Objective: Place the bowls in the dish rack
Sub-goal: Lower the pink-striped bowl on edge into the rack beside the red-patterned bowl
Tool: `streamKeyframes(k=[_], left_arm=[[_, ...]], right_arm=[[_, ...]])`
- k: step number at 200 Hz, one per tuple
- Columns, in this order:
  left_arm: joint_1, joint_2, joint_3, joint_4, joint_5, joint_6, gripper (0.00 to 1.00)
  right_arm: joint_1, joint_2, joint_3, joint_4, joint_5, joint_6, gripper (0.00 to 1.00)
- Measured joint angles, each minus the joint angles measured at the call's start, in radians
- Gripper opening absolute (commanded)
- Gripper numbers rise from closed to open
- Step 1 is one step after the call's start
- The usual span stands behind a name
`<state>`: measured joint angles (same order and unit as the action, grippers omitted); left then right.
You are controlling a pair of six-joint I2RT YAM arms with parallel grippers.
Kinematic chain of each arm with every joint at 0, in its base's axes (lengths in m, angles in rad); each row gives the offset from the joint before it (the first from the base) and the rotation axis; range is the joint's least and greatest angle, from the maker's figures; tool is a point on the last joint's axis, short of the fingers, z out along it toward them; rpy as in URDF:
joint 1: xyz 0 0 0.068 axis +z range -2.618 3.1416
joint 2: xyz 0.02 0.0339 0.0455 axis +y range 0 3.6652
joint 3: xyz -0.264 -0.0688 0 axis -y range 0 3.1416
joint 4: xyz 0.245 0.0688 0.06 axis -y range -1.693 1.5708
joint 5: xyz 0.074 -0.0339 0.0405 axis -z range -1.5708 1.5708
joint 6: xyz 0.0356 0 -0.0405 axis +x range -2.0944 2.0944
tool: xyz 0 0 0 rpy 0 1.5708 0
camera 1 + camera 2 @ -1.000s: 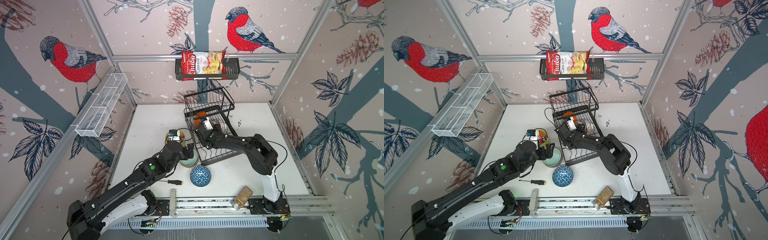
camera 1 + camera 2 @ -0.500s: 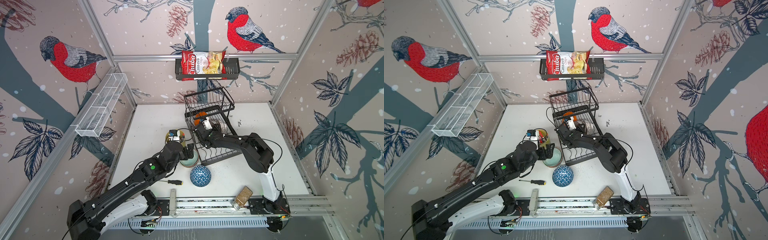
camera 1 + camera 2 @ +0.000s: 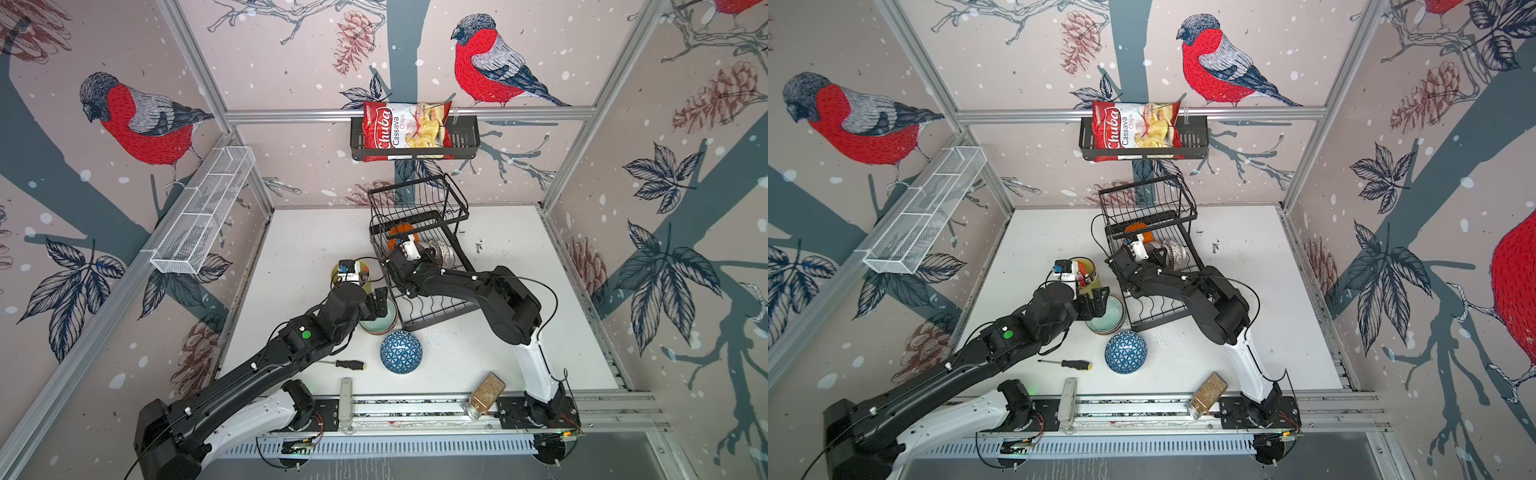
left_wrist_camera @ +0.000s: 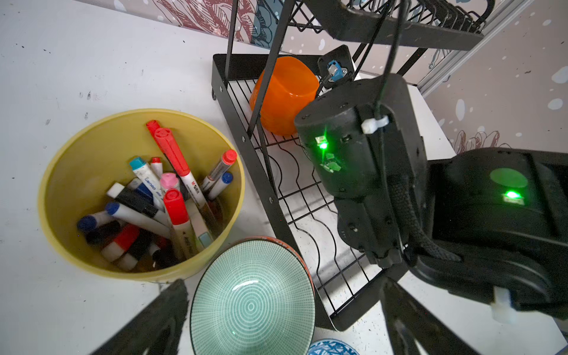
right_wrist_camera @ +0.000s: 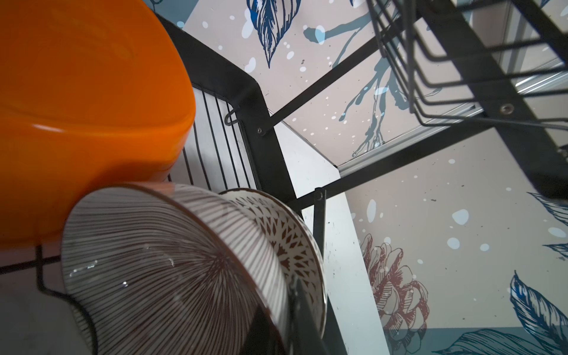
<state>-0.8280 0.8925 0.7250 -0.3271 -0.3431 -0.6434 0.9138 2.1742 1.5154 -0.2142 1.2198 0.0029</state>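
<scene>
In the right wrist view the orange bowl (image 5: 76, 107) and the striped bowl (image 5: 159, 276) are running off the picture's edge, and the right pincer (image 5: 289, 325) is showing only as a dark blur. In the left wrist view the edge is cutting the teal bowl (image 4: 252, 301) and nearly all of the blue patterned bowl (image 4: 332, 349).
</scene>
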Motion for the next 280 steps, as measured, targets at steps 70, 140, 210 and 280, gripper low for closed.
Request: streamKeyframes(k=[70, 140, 210, 280], left_arm=[[0.002, 0.009, -0.004, 0.000, 0.001, 0.000, 0.97], [0.003, 0.009, -0.007, 0.000, 0.002, -0.001, 0.97], [0.003, 0.009, -0.009, 0.000, 0.003, -0.003, 0.97], [0.006, 0.005, -0.009, 0.000, 0.002, -0.003, 0.97]], right_arm=[[0.011, 0.005, 0.018, -0.049, -0.028, 0.049, 0.19], [0.013, 0.005, 0.031, -0.085, -0.077, 0.075, 0.35], [0.013, -0.024, 0.035, -0.104, -0.114, 0.083, 0.67], [0.009, -0.095, 0.023, -0.121, -0.219, 0.126, 0.78]])
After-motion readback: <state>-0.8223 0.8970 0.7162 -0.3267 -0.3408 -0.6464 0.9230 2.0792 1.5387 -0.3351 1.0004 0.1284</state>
